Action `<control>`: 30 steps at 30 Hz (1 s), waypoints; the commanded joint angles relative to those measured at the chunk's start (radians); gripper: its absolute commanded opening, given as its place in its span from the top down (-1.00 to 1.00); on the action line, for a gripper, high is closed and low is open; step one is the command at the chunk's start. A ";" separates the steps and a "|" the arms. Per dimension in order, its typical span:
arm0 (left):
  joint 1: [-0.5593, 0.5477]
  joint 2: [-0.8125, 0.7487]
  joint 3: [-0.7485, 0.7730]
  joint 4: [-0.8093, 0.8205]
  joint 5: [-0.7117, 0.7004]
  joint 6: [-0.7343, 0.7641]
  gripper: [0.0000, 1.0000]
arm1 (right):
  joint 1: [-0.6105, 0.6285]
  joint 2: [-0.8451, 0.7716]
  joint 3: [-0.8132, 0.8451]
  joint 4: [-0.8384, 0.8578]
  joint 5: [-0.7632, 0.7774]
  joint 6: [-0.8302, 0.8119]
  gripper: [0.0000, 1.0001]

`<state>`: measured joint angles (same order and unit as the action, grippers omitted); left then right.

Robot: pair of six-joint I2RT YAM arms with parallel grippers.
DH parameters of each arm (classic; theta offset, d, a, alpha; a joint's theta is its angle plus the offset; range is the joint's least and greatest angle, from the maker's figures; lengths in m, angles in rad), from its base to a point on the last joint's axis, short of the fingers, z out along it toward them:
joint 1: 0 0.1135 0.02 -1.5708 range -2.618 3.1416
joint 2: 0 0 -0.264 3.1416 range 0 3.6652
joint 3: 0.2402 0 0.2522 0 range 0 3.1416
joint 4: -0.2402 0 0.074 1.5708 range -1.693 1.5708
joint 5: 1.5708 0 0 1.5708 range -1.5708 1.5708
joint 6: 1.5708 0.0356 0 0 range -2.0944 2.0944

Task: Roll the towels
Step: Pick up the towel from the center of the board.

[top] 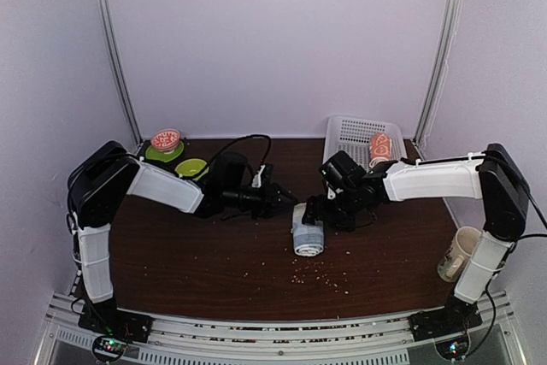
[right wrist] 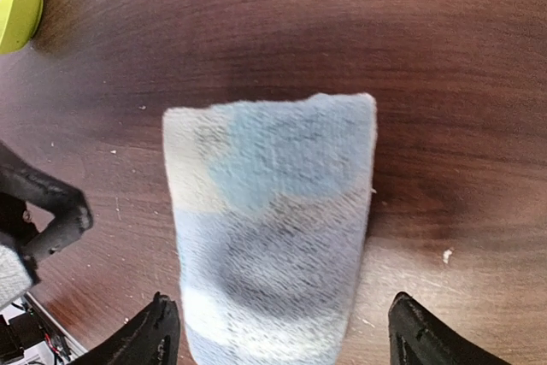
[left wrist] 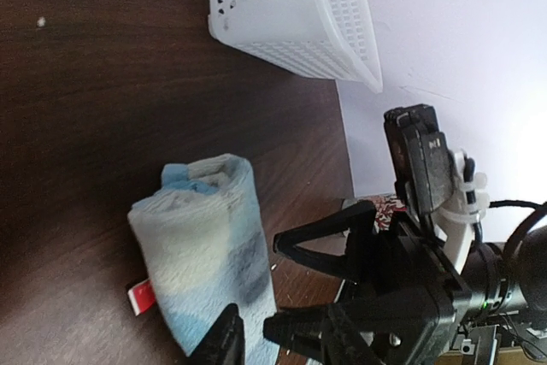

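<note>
Rolled blue towel (top: 308,235) lies on the surface (top: 197,254), near side of the basket (top: 350,132). Your right tool (right wrist: 282,335) straddles it wide open and empty; left tool (top: 280,198) opening: part open. Risk: if a finger snags the cloth as you pull away, the roll unwinds.

A dark wooden table (top: 197,254) is enclosed on three sides by pale lilac walls (top: 282,40); two metal uprights (top: 114,57) are fixed at the rear corners (crumbs (top: 318,276) are noted on top).

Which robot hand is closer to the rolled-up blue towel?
Right. The right gripper is over the blue towel, one finger on either side of it. The left gripper is just beside the towel, not around it.
</note>
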<state>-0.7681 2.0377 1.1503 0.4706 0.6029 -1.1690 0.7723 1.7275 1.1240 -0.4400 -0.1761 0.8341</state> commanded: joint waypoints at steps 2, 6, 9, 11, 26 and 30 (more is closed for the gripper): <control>0.046 -0.166 -0.151 0.030 -0.089 0.022 0.35 | -0.005 0.062 0.065 0.012 -0.033 -0.005 -0.71; 0.056 -0.253 -0.228 -0.029 -0.129 0.078 0.34 | -0.005 0.108 0.089 -0.007 -0.033 -0.013 -0.72; 0.057 -0.298 -0.280 -0.048 -0.162 0.108 0.34 | -0.007 0.140 0.106 -0.016 -0.026 -0.026 -0.73; 0.060 -0.319 -0.309 -0.054 -0.176 0.119 0.35 | -0.006 0.161 0.120 -0.024 -0.029 -0.031 -0.73; 0.085 -0.364 -0.440 -0.029 -0.184 0.124 0.36 | -0.001 0.248 0.161 -0.087 -0.047 -0.050 0.11; 0.087 -0.377 -0.461 -0.027 -0.180 0.121 0.37 | -0.001 0.173 0.145 -0.038 -0.070 -0.033 0.53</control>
<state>-0.6903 1.6962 0.7128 0.4103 0.4263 -1.0641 0.7723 1.9545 1.2919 -0.4877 -0.2295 0.7933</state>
